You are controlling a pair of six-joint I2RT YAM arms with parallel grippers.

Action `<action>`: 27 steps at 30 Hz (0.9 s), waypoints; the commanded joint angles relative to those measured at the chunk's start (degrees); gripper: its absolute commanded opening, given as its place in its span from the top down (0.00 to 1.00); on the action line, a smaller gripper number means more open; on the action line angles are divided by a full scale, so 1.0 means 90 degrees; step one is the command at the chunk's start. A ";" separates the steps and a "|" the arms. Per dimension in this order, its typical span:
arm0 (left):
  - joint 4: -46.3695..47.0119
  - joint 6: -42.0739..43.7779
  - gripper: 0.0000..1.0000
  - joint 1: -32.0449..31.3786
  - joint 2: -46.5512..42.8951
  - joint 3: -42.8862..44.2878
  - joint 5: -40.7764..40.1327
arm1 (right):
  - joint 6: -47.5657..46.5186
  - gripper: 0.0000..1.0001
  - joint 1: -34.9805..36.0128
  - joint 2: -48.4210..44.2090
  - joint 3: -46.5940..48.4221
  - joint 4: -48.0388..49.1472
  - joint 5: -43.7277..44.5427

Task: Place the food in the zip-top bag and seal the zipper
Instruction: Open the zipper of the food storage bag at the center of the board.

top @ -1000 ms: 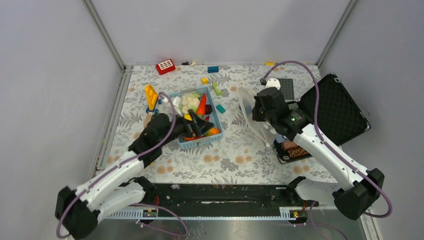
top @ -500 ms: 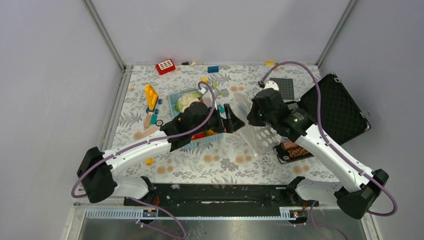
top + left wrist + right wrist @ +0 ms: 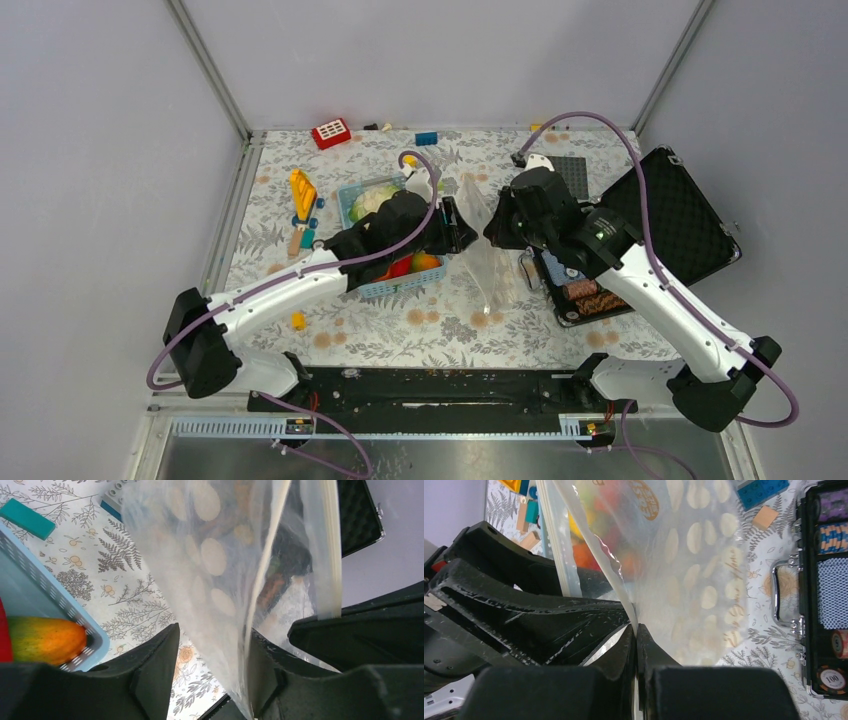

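Observation:
The zip-top bag (image 3: 490,268) is clear with white dots and hangs upright between the two arms. My right gripper (image 3: 499,226) (image 3: 636,630) is shut on one side of its mouth edge. My left gripper (image 3: 462,226) (image 3: 214,645) is open, its jaws straddling the other side of the bag (image 3: 215,555); the film lies against the right finger and a gap shows to the left one. The zipper (image 3: 330,550) (image 3: 559,545) shows as a pale strip along the mouth. The food sits in the blue basket (image 3: 395,288): a cauliflower (image 3: 374,203) and a green-orange piece (image 3: 45,640).
An open black case (image 3: 680,220) holding poker chips (image 3: 585,296) lies right of the bag. Loose bricks lie at the back: red (image 3: 331,132), blue (image 3: 427,138), and a yellow toy (image 3: 303,194). A teal brick (image 3: 27,519) lies beside the basket.
My left arm swung right from over the basket to the bag, and its jaws have narrowed around the bag's edge. My right gripper carried the bag slightly left and up.

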 commanded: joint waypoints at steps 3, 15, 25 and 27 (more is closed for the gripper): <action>-0.0236 0.0168 0.71 -0.0035 0.0050 0.0237 -0.0252 | 0.0042 1.00 0.0090 0.0143 -0.0020 0.0120 0.0015; -0.1230 0.0226 0.89 -0.0039 -0.0158 -0.0223 -0.1224 | -0.0969 1.00 0.0085 0.0650 -0.0167 -0.1176 0.4845; -0.1762 0.0241 0.88 -0.0041 0.0180 -0.0101 -0.1728 | -0.1638 1.00 0.0055 0.0755 -0.0151 -0.1258 0.5506; -0.1596 0.0359 0.82 -0.0036 0.0311 -0.0003 -0.1445 | -0.2012 1.00 0.0053 0.0656 -0.0229 -0.0891 0.4697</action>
